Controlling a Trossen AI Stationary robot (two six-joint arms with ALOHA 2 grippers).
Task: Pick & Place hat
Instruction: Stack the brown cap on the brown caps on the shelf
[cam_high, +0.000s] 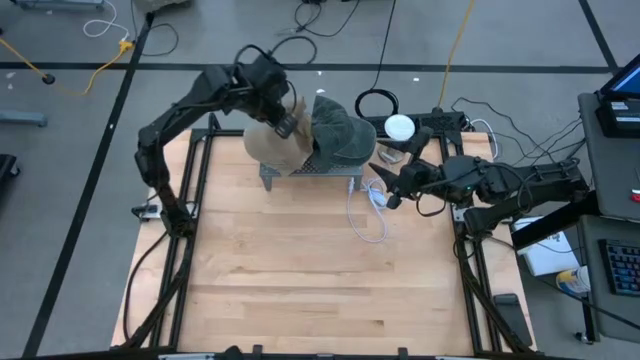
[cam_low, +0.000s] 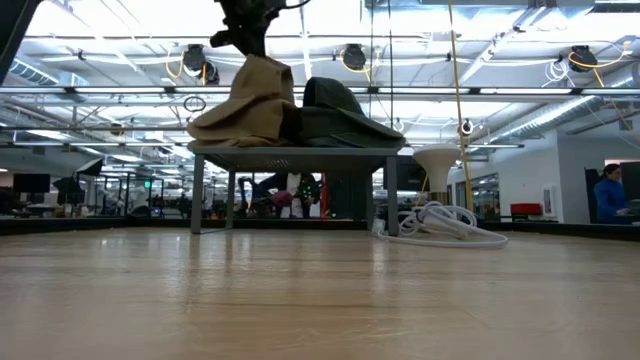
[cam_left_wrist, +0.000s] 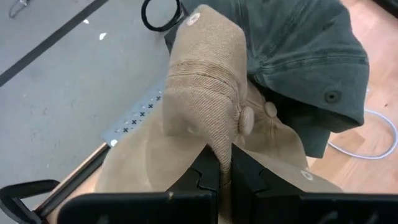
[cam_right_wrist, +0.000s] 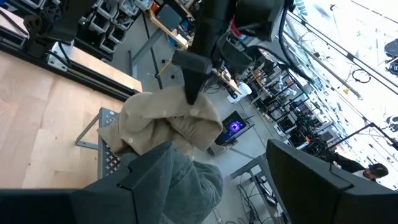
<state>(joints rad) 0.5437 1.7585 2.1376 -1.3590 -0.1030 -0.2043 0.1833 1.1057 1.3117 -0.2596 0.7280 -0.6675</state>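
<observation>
Two hats on rack (cam_high: 330, 172): tan hat (cam_high: 268, 143) pinched in left gripper (cam_high: 287, 122) jaws; right gripper (cam_high: 384, 186) jaws wide, empty.

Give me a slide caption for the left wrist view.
Left pincer shut on the tan hat, beside the green hat on the rack.

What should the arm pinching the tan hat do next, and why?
Probably open its jaws and let go of it. The left gripper has its jaws shut on a fold of the tan hat, which sits on the small stand against the green hat; the hat is already in place there.
</observation>
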